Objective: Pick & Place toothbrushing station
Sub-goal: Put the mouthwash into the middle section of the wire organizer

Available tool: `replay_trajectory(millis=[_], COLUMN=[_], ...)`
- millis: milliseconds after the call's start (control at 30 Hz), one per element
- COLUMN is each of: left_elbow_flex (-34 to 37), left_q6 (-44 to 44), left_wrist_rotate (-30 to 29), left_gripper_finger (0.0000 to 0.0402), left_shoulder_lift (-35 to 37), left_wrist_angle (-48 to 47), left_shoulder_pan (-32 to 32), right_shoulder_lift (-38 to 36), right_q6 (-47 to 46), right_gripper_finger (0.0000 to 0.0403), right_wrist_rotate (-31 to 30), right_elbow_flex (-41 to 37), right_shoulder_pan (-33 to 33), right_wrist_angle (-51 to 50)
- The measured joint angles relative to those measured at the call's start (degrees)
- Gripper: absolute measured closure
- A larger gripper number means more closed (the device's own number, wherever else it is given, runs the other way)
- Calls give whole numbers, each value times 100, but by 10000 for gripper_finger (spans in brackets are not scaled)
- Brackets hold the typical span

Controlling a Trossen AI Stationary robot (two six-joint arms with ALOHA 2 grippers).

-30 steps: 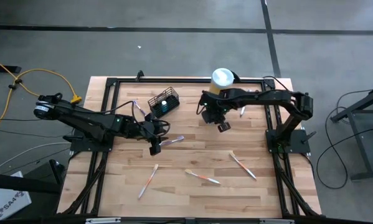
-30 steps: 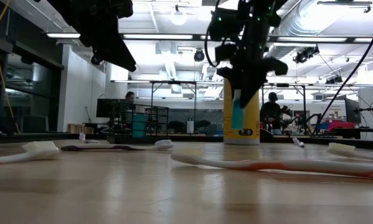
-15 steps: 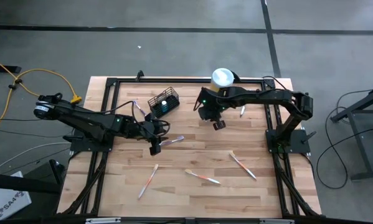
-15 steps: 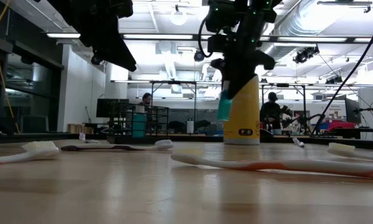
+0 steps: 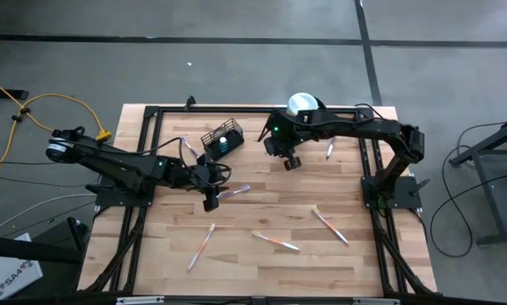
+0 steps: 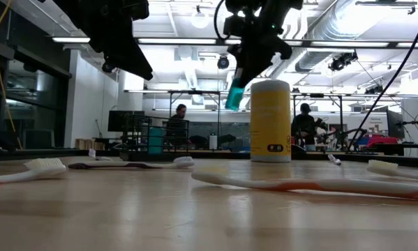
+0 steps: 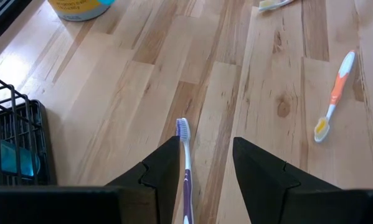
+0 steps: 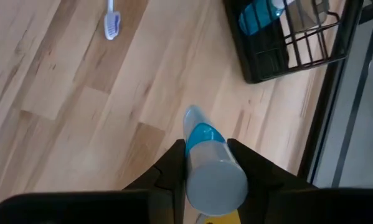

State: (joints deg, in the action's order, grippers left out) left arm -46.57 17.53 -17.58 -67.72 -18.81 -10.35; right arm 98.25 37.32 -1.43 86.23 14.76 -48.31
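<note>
The toothbrushing station, a small black wire-mesh holder [image 5: 223, 140] [image 8: 286, 37], stands on the far part of the table with a teal item inside. My right gripper [image 5: 291, 161] hangs to its right, next to the yellow canister [image 5: 301, 106], shut on a teal-and-white tube [image 6: 234, 94]. My left gripper [image 5: 211, 202] [image 7: 205, 142] hovers open over a purple toothbrush [image 7: 185, 162]. The toothbrush lies flat on the wood and shows in the gap between the fingers, untouched. My right gripper pinches the tube's wide grey end [image 8: 214, 177] between its two fingers [image 8: 174, 162]. The fingers slant down from above. The tube hangs tilted below them with its teal end lowest, clear of the table.
Several toothbrushes lie loose on the table: an orange one [image 5: 201, 246], another [image 5: 275, 241], one near the right side [image 5: 329, 225] and one [image 5: 329, 151] by the right arm. A black frame [image 5: 236, 109] borders the table. People stand in the room behind [image 6: 177, 122].
My right gripper has risen with the tube and gone toward the far edge and a little left, toward the holder. It has also tipped, so the tube now hangs more slanted.
</note>
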Motion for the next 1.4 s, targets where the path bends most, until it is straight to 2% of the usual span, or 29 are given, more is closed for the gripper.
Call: replay_trajectory(millis=[300, 467, 1000, 1400], left_elbow_flex=[0, 0, 0, 0], left_q6=[1, 0, 0, 1], left_wrist_rotate=[0, 0, 0, 0], left_gripper_finger=[259, 259, 259, 259], left_shoulder_lift=[0, 0, 0, 0], left_wrist_angle=[0, 7, 6, 4], left_shoulder_pan=[-2, -2, -2, -2], right_shoulder_lift=[876, 1100, 1098, 1098], right_q6=[143, 172, -53, 197], right_gripper_finger=[317, 317, 317, 317], right_wrist_rotate=[-235, -262, 325, 459], right_elbow_flex=[1003, 1414, 1594, 1594], right_shoulder_pan=[106, 110, 123, 266], right_wrist_angle=[-433, -434, -195, 240])
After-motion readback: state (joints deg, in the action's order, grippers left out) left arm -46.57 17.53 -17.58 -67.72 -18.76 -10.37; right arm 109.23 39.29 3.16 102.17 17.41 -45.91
